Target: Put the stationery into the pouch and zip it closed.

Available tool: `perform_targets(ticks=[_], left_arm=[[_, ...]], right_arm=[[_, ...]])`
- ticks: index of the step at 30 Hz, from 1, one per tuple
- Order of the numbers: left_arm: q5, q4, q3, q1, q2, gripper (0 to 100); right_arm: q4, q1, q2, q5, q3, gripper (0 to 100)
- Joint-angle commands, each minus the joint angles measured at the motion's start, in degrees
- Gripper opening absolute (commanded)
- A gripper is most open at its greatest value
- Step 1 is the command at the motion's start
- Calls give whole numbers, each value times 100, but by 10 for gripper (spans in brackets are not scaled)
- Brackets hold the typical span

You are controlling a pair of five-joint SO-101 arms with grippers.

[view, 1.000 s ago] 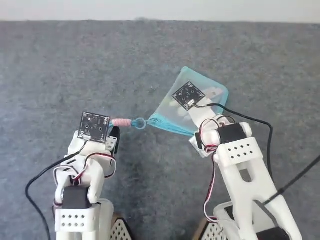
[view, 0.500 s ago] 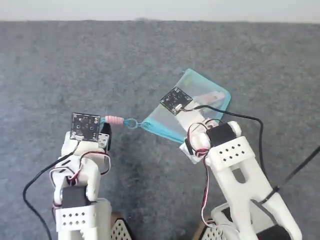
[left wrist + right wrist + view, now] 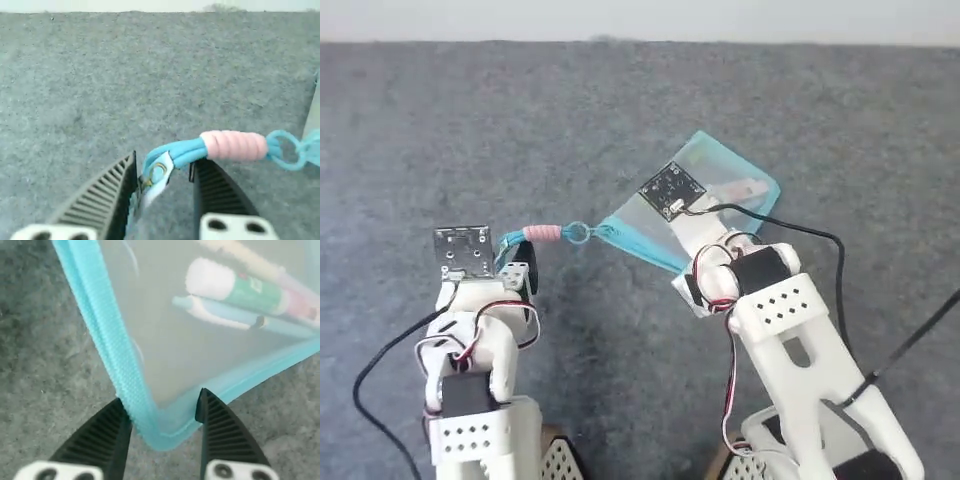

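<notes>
The stationery (image 3: 235, 287), a glue stick and pens, lies inside the translucent pouch (image 3: 715, 165), which rests on the grey table (image 3: 470, 120) right of centre in the high view. The teal zip edge (image 3: 107, 340) looks shut along the stretch that shows. Its slider seems to sit at the pouch's left tip, so the task is probably near its end. What may be left is the last bit of travel and letting go.

The left gripper (image 3: 162, 162) sits at the lower left of the high view. Its jaws are a narrow gap apart around the end of the blue pull cord (image 3: 180, 150) with its small tag. The pink bead (image 3: 234, 145) and the ring (image 3: 285, 150) stretch from there towards the pouch. The right gripper (image 3: 161, 399) has its jaws pressed against both edges of the pouch's lower corner, pinning it.
</notes>
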Motion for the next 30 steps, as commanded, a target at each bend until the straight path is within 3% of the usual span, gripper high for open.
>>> perform_targets(ticks=[1,6,13,16,21,30], left_arm=[[519,-220,-356,202,-97,167],[941,-211,-514,246,-97,218],[958,-193,-497,281,-97,291],[976,-176,-488,290,-97,319],[1240,-202,-435,273,-97,362],[1371,-264,-523,-97,-97,363]], right_arm=[[-286,-31,-321,-114,149,162],[-444,-13,-1349,-229,668,162],[-945,-22,-2457,-229,1618,165],[-1059,4,-2668,-220,1785,180],[-1033,-31,-2756,-237,1846,315],[-1042,-40,-2774,-281,1960,322]])
